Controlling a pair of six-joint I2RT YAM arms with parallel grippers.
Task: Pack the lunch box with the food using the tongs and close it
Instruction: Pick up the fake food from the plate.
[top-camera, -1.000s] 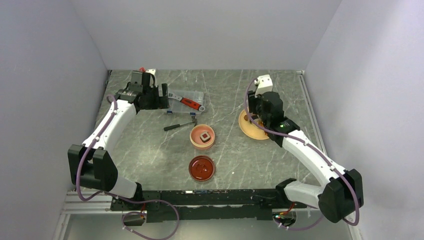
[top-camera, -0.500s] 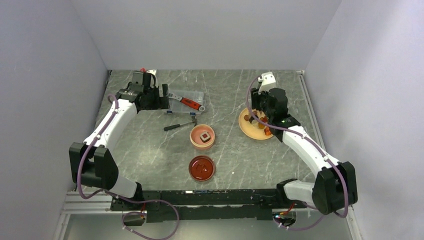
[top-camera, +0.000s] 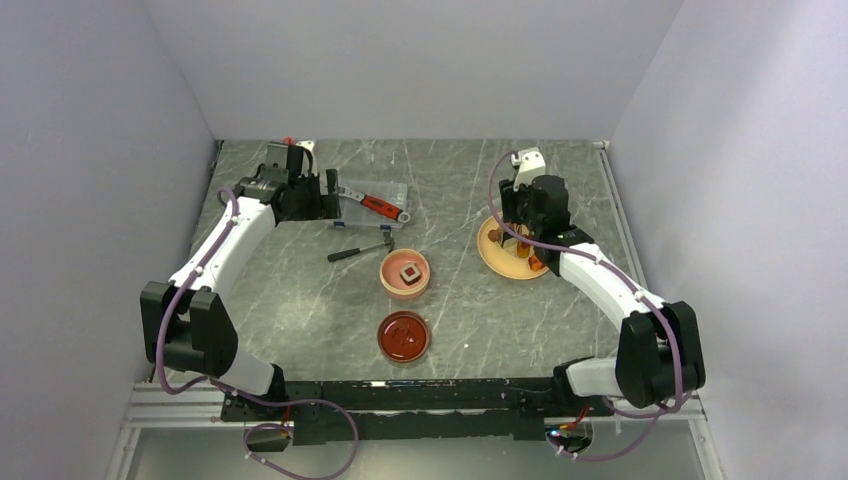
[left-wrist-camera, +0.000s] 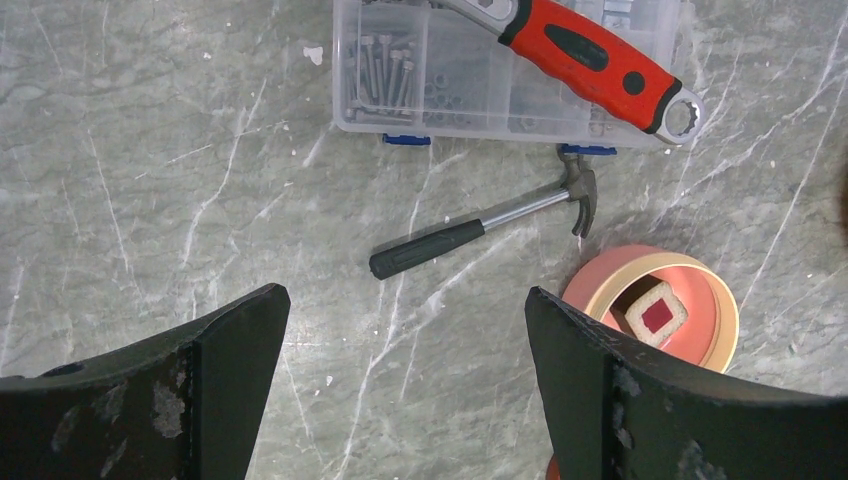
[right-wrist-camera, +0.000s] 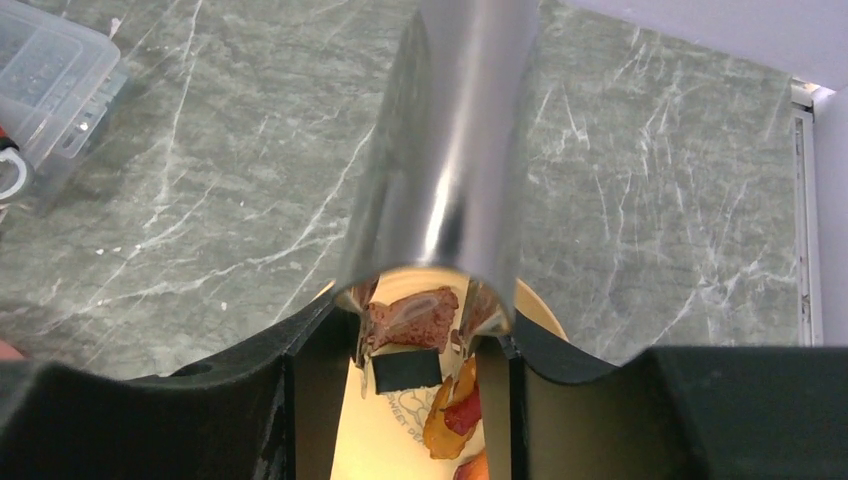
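The tongs stood steeply, long axis close to upright, with the joined end up inside the right gripper and the two tips pointing down at the yellow plate. In the right wrist view a brown piece of food sat between the tips, just above a small black piece, with orange-red pieces beside it on the plate. Whether the brown piece was lifted off the plate could not be told.

The right arm reached forward from its base and bent at the elbow, its wrist turned down over the plate at the right rear of the table. Its fingers were clamped on the tongs' two arms.

The left arm stretched to the left rear, its gripper spread wide with nothing in it. It hung above bare table just beside the clear case that held the red wrench.

The lunch box sat open mid-table with one square roll piece inside. A small hammer lay just behind the box. The dark red lid lay apart, nearer the arm bases.
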